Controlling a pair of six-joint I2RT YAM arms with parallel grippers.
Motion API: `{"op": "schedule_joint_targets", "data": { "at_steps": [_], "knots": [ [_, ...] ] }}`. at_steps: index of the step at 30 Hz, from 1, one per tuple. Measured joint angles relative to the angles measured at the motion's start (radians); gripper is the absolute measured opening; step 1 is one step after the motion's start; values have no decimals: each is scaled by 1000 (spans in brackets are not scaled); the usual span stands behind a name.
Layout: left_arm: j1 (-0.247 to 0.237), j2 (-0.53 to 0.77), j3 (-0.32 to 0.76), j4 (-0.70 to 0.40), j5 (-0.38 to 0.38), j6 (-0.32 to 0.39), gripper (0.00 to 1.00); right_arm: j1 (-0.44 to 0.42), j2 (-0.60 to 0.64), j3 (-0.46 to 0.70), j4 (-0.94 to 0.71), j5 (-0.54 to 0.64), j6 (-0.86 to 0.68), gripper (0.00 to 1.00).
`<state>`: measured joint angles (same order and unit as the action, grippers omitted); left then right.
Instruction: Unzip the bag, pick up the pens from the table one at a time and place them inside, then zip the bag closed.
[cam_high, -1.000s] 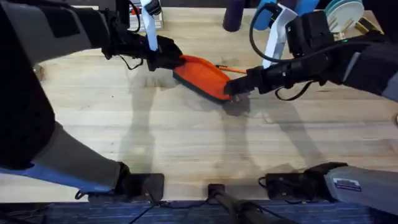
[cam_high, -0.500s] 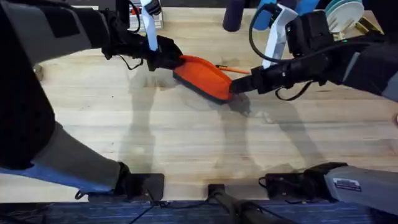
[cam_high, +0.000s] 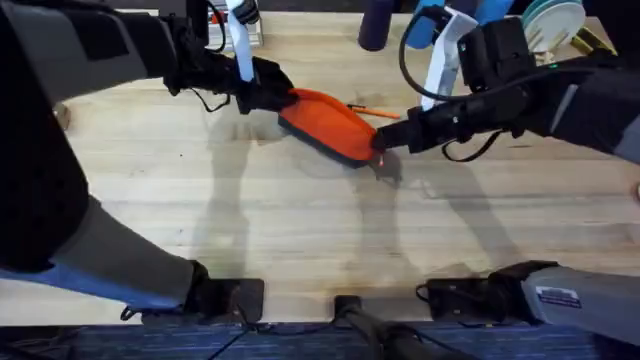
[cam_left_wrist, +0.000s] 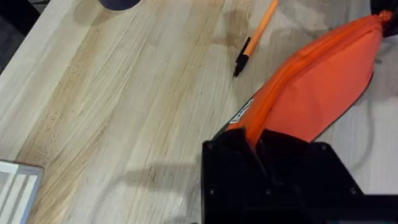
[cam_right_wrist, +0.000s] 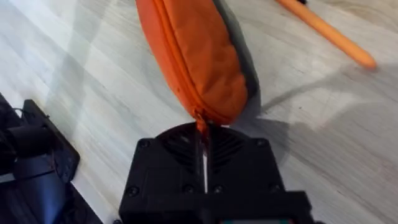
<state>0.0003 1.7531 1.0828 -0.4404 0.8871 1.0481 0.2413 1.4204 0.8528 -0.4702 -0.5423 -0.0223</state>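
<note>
Right gripper (cam_high: 383, 152) sits at the bag's (cam_high: 325, 121) nearer end, jaws pressed together on the little orange zipper tab (cam_right_wrist: 201, 124). The bag stretches slantwise across the desk (cam_high: 300, 230) toward the far edge, where the left gripper (cam_high: 272, 97) has its jaws pinching the other end. Just beyond the bag lies an orange pen (cam_left_wrist: 255, 36).

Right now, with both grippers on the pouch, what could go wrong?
The right gripper pinches just a small tab at the end of the pouch, so it may slip off as it pulls. The left gripper clamps only the other tip, so the pouch could drag along rather than unzip. The orange pen lies close beside the pouch and might get knocked away.
</note>
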Motion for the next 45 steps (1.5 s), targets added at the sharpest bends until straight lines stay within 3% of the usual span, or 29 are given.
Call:
{"op": "schedule_joint_targets", "data": {
  "at_steps": [9,18,20,26,45],
  "knots": [
    [0,0,0,2,0,0,43,8,-70,11,-3,3,0,31],
    [0,0,0,2,-1,0,43,94,-85,44,1,63,0,31],
    [0,0,0,2,-1,0,43,143,-85,44,52,131,0,31],
    [0,0,0,4,-5,0,43,171,-73,44,157,177,0,30],
    [2,0,0,5,-5,0,43,252,132,50,536,181,108,30]
  ]
}}
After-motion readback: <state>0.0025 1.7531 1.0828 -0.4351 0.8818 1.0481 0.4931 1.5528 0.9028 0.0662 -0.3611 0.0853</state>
